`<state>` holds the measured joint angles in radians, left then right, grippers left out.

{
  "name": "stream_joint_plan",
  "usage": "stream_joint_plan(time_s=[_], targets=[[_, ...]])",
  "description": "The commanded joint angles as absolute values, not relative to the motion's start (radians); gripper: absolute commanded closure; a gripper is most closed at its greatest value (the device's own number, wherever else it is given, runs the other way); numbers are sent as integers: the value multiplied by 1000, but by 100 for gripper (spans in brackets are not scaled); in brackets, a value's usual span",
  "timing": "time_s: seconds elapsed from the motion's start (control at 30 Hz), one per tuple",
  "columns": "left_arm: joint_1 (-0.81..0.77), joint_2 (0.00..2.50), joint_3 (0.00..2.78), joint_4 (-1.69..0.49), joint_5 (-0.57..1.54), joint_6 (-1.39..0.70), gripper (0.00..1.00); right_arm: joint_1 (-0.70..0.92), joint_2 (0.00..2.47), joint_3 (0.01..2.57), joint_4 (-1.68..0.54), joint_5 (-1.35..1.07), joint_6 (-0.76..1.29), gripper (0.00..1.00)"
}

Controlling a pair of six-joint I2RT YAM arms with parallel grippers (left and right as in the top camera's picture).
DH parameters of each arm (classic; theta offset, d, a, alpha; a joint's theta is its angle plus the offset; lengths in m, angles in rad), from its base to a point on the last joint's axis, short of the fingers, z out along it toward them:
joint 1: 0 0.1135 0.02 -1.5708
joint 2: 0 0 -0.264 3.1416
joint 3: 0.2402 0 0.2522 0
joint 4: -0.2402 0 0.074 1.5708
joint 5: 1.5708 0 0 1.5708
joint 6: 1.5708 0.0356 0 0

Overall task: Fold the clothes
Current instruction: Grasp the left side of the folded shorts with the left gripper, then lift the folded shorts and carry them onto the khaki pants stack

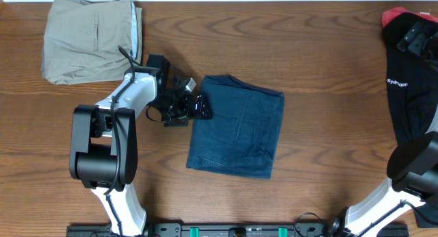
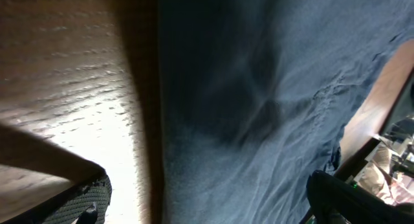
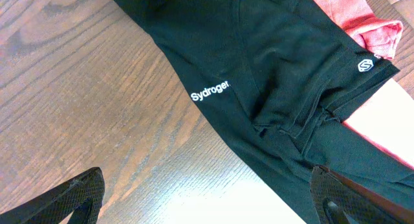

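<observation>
We see folded khaki-beige cloth shorts (image 1: 92, 40) with a light-blue lining edge lying ahead of the left gripper (image 1: 200, 108) and off to its side, well apart from it on the brown wood-grain table (image 1: 328, 59). Ahead of the right gripper (image 3: 207, 208) we find a black fabric garment (image 3: 278, 88) with small white lettering. A red-pink cloth (image 3: 349, 10) shows at the garment's far edge.

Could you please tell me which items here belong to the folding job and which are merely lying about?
Job in hand:
navy-blue shorts, mid-table
left hand, open at their edge

Lying about:
khaki shorts, folded, far left corner
black garment with white lettering
red cloth next to it
</observation>
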<state>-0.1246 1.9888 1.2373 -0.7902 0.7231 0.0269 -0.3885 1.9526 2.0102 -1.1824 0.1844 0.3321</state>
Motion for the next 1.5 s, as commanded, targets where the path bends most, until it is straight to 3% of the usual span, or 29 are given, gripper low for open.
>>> stream_joint_plan(time_s=[0.0,0.9,1.1,1.4,1.47], targets=[[-130,2053,1196,-792,730,41,2,-406,1953,2006,-1182,199,324,1],[-134,2053,1195,-830,756,41,1,-406,1953,2006,-1182,199,324,1],[-169,2053,1182,-828,756,41,8,-404,1953,2006,-1182,199,324,1],[-224,2053,1182,-782,756,40,9,-405,1953,2006,-1182,199,324,1],[-232,2053,1182,-779,756,40,18,-405,1953,2006,-1182,199,324,1]])
